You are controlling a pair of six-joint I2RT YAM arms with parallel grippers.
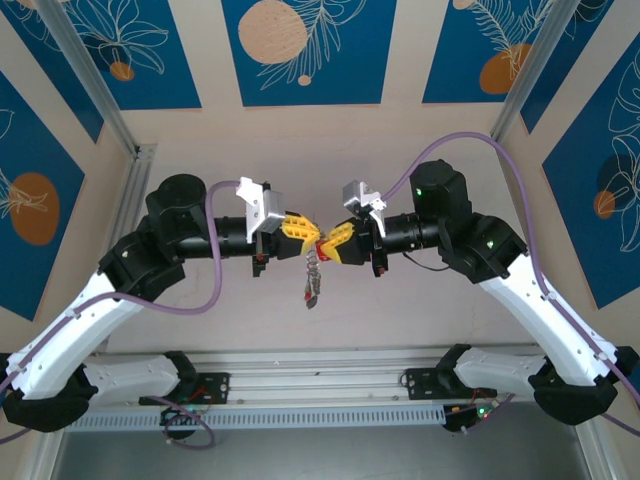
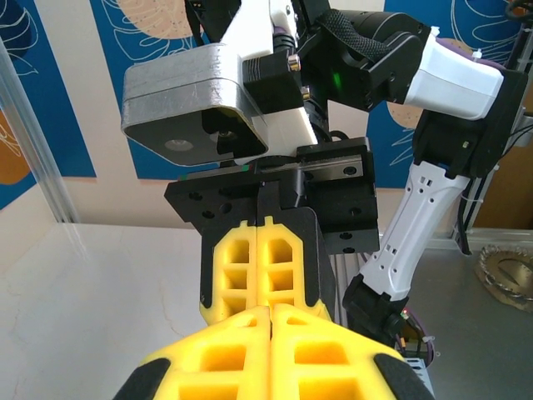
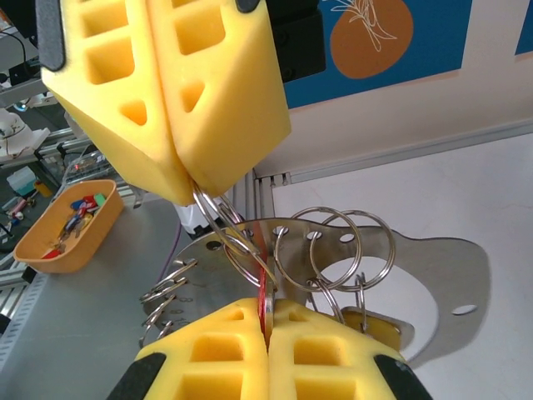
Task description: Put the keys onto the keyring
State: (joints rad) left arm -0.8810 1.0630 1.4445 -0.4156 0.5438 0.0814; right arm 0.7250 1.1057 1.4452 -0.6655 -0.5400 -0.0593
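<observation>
Left gripper (image 3: pixel 193 185) pinches the keyring (image 3: pixel 215 223) mid-air; right gripper (image 3: pixel 268 315) pinches a red key (image 3: pixel 265 292) against it; threading looks unfinished; a bunch (image 1: pixel 313 282) dangles beneath.

Yellow, perhaps foam, claws (image 1: pixel 313 236) (image 1: pixel 324 240); purple cables (image 1: pixel 470 137)

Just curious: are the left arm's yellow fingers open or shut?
Shut: the left fingers press together, pinching a thin metal ring at their tips.

i see beige walls (image 1: pixel 300 125), blue leaf-print panels (image 1: pixel 340 60), aluminium frame posts (image 1: pixel 85 70) in corners, pale bench (image 1: pixel 400 310) below, even light.
</observation>
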